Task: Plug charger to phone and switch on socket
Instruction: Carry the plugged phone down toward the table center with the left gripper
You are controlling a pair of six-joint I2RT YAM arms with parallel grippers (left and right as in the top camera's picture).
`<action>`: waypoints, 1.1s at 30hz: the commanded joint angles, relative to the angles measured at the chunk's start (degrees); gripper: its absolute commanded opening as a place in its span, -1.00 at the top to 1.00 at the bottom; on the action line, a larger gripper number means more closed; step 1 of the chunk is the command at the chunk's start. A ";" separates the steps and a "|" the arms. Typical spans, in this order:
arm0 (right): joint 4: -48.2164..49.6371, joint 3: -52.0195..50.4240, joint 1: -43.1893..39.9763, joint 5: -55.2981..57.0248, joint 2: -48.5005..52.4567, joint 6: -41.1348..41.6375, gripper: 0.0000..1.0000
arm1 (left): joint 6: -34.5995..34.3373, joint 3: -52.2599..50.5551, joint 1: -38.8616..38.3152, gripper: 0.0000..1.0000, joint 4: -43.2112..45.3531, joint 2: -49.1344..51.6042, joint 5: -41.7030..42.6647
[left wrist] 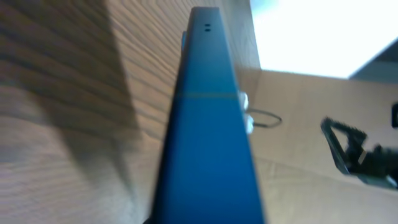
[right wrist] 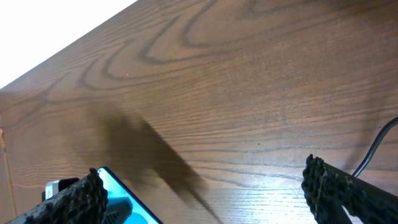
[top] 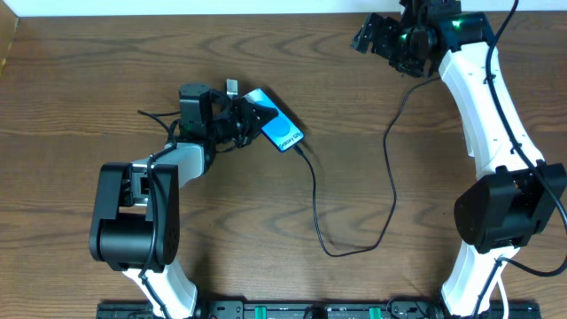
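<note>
The phone (top: 276,127), blue-screened, is held tilted above the table's middle left. My left gripper (top: 241,115) is shut on its upper left end. In the left wrist view the phone's blue edge (left wrist: 208,143) runs straight out from the jaws. The charger cable (top: 316,206) meets the phone's lower right end, loops toward the front and climbs toward my right arm. My right gripper (top: 376,40) is open and empty at the far right, well away from the phone. In the right wrist view its fingers (right wrist: 214,194) are spread wide, with the phone (right wrist: 127,202) at the lower left. The socket is out of view.
The wooden table's far edge (top: 177,16) runs along the top. The cable's loop (top: 350,251) lies between the two arm bases. My right arm (top: 483,115) stretches along the right side. The right wrist view shows bare wood (right wrist: 249,93) and a bit of cable (right wrist: 379,144).
</note>
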 commanded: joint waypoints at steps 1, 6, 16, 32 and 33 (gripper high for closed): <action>0.31 0.63 0.00 0.44 -1.11 -1.01 -0.99 | -1.42 1.88 0.09 0.86 -0.90 -0.42 -6.43; 0.37 0.63 0.00 0.70 -1.11 -1.46 -0.99 | -1.57 1.97 0.09 0.85 -1.53 -0.42 -8.68; 1.73 0.63 0.00 1.05 -1.11 -1.64 -0.98 | 6.19 9.57 0.09 0.86 -18.58 -0.42 -3.74; 1.95 0.63 0.02 1.07 -1.11 -1.86 -0.99 | 25.62 20.22 0.09 0.85 -48.17 -0.42 -1.70; 1.97 0.63 0.04 1.07 -1.11 -1.86 -0.99 | 27.28 20.22 0.07 0.86 -49.48 -0.42 -1.18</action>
